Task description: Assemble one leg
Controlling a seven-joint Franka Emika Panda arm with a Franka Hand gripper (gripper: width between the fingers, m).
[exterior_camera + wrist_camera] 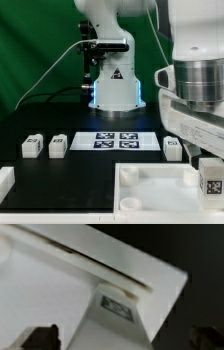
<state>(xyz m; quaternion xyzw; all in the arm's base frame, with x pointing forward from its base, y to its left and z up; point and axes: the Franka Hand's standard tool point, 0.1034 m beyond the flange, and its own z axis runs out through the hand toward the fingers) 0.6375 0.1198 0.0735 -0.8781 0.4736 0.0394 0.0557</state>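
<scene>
Gripper (pixel 120 339): seen best in the wrist view, where two dark fingertips (pixel 42 336) show at the frame's lower edge; in the exterior view the arm's white and grey wrist housing fills the upper right and hides all but one dark-tipped finger.
Finger state: the two tips stand wide apart with a broad gap between them; nothing is clamped between them.
Leg (pixel 118 308): a white block with a black-and-white marker tag on its face lies in the gap between the fingertips, slightly ahead of them, touching neither tip as far as the blurred view shows.
Same leg, exterior view (pixel 211 175): a small white tagged block sits directly under the wrist housing, against the corner of the large white part.
Tabletop part (pixel 150 185): a large white piece with a raised rim lies just beyond the fingers; in the wrist view its pale flat surface and rim edge (pixel 60 286) run diagonally ahead of the tips, and the leg touches that edge.
Other legs: two small white tagged blocks (pixel 32 146) and (pixel 58 147) stand side by side on the black table, well apart from the fingers, toward the exterior view's left; another (pixel 173 149) stands near the wrist housing.
Marker board (pixel 115 141): flat on the table, between the pair of blocks and the single one.
Robot base (pixel 113 85): behind the marker board, far from the fingers.
</scene>
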